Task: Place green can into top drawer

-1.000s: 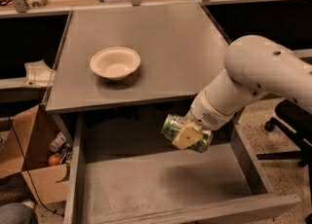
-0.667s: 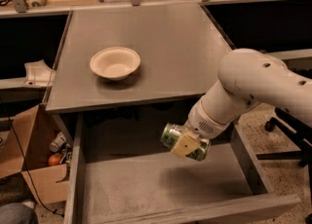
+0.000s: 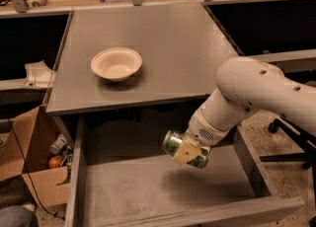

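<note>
In the camera view, the gripper (image 3: 188,151) hangs over the open top drawer (image 3: 129,187), right of the middle and nearer its back. Its fingers are closed across the green can (image 3: 173,143), one cream pad pressed against the can's side. The can lies tilted on its side in the grip, one silvery end pointing left. It looks to be above the drawer bottom rather than resting on it, with a shadow on the grey floor beneath. The white arm (image 3: 256,93) reaches in from the right, over the drawer's right wall. On the grey table (image 3: 173,38) behind sits a cream bowl (image 3: 116,63), well apart from the can. A cardboard box (image 3: 30,174) stands on the floor at the left.

The main risk I see is rolling. Let go from this height on its side, the can may bounce and roll toward a wall. The arm's elbow also passes close to the right wall and could knock it on the way down.
</note>
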Controlling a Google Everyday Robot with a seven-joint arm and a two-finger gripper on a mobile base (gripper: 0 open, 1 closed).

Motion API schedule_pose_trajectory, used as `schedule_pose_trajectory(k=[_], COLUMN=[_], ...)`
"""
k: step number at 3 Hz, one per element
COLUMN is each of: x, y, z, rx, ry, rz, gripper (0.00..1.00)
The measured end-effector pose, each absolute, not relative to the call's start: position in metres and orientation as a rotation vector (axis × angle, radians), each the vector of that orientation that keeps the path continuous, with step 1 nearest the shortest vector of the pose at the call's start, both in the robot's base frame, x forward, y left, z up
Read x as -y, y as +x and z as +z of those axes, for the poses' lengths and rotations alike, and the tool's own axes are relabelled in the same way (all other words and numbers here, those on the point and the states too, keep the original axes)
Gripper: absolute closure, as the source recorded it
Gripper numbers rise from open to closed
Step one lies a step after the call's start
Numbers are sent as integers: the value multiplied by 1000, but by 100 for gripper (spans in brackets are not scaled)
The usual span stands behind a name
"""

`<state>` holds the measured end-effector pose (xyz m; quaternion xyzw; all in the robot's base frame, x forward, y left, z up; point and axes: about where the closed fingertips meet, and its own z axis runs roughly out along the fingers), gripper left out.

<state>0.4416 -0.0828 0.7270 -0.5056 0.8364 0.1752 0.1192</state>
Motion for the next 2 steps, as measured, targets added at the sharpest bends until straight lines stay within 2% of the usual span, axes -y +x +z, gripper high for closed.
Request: schedule_pose_trajectory(k=[2], x=[89], y=[433], z=[683], rx=[-2546], ry=[-1384], rz=[478], gripper=[100])
